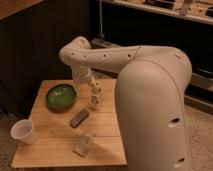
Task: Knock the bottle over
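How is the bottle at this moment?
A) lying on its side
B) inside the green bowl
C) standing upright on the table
C: the bottle stands upright beside the green bowl, with the gripper close by its top.

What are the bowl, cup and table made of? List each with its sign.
Bowl: probably glazed ceramic, going by its glossy green surface. Cup: paper or plastic, matte white; unclear which. Table: light wood, with visible plank seams. The hand is at the top of the bottle.
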`<state>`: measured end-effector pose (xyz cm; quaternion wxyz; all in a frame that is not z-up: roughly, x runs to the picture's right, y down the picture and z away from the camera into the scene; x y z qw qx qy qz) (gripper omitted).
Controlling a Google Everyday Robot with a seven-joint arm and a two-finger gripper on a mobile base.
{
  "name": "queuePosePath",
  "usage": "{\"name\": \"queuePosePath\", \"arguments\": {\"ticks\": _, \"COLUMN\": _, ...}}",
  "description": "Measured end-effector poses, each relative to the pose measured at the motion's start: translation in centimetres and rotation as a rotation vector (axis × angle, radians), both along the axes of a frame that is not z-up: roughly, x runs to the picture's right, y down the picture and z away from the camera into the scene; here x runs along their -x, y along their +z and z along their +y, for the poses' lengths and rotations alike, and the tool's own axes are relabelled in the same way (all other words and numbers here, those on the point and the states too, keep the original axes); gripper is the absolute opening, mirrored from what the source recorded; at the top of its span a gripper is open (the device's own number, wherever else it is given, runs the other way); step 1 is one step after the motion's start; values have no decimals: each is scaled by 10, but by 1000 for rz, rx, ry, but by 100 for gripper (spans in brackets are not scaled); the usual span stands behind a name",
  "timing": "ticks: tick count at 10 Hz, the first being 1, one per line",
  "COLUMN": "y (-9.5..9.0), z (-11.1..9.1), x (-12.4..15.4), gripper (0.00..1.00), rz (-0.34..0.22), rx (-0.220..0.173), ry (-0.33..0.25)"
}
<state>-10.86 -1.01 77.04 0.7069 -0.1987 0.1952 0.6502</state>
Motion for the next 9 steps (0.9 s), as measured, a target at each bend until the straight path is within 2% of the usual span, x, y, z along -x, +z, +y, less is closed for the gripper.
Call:
{"name": "queuePosePath", "arguments": {"ticks": 5, "y": 5, "z": -16, "x": -14, "gripper": 6, "rz": 12, "rx": -71, "ry": 10}}
{"name": "queuePosePath", "arguments": {"ticks": 6, "y": 6, "z": -19, "x": -15, "gripper": 1, "rz": 17, "rx": -80, "ry": 6}}
{"name": "queuePosePath", "arguments": {"ticks": 9, "y": 9, "z": -25, "x": -23, "gripper": 0, "rz": 58, "rx": -101, "ry": -12}}
